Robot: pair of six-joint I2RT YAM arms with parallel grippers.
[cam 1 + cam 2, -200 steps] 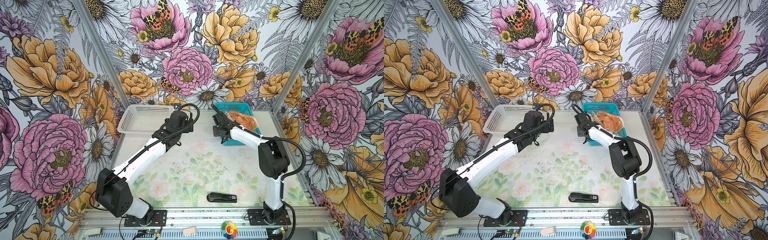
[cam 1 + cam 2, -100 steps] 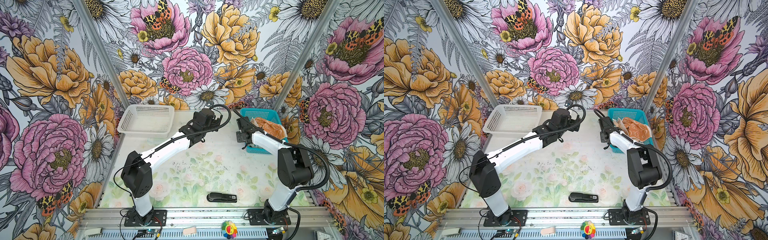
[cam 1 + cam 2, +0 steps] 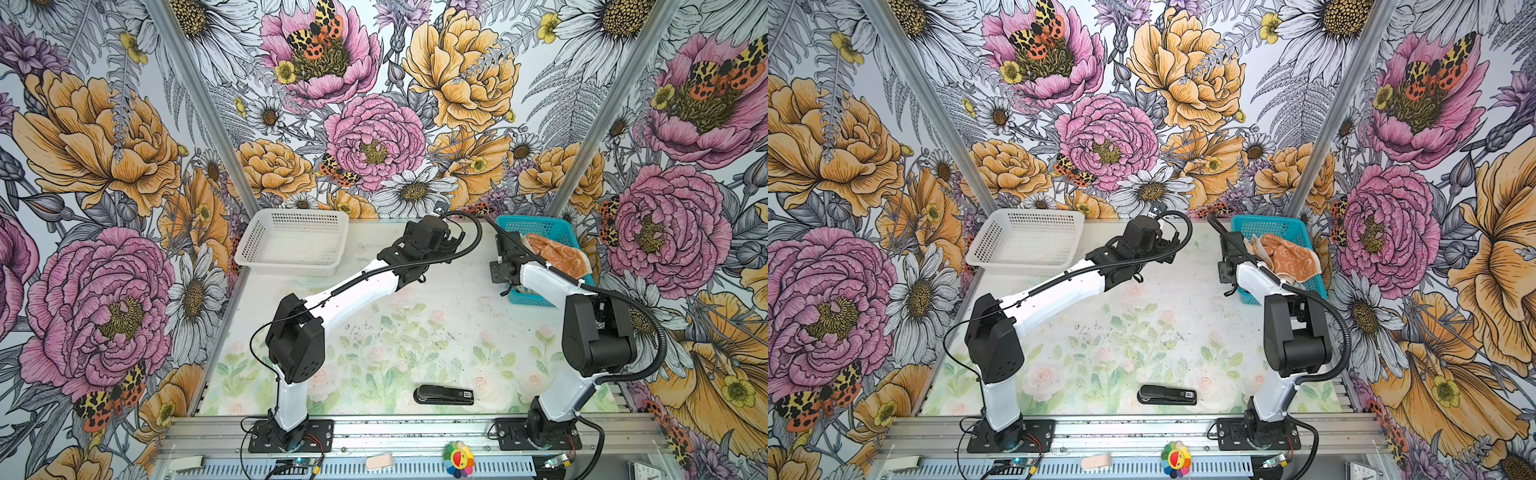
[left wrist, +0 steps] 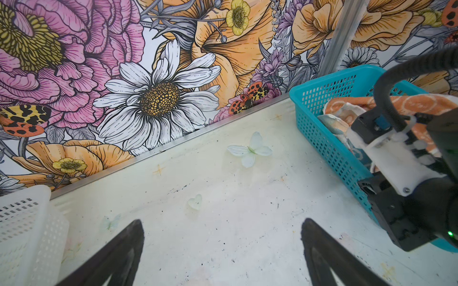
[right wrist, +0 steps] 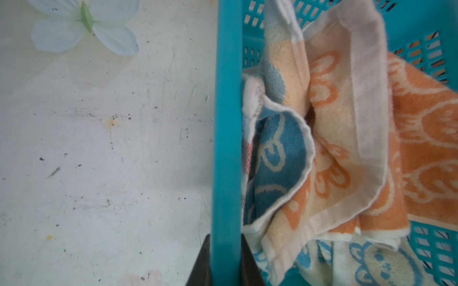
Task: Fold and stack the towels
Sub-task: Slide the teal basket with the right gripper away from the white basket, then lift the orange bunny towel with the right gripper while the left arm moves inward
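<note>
The towels [image 3: 557,259] [image 3: 1287,257] lie crumpled in a teal basket [image 3: 536,226] [image 3: 1266,226] at the back right. In the right wrist view an orange bunny-print towel [image 5: 347,123] covers a teal-blue one [image 5: 277,153] and a cream one with blue bunnies [image 5: 371,267]. My right gripper [image 5: 225,260] is shut on the teal basket's rim [image 5: 225,123], one finger outside and one inside. My left gripper [image 4: 221,235] [image 3: 451,245] is open and empty over bare table near the back wall, left of the teal basket [image 4: 322,123].
A white perforated basket [image 3: 291,241] [image 3: 1025,241] [image 4: 24,235] stands at the back left. A black stapler [image 3: 444,395] [image 3: 1167,395] lies near the front edge. The back wall runs close behind both grippers.
The teal basket with the towels has slid to the right, held by my right gripper. My left arm has swung right, away from the white basket, its gripper staying open.
</note>
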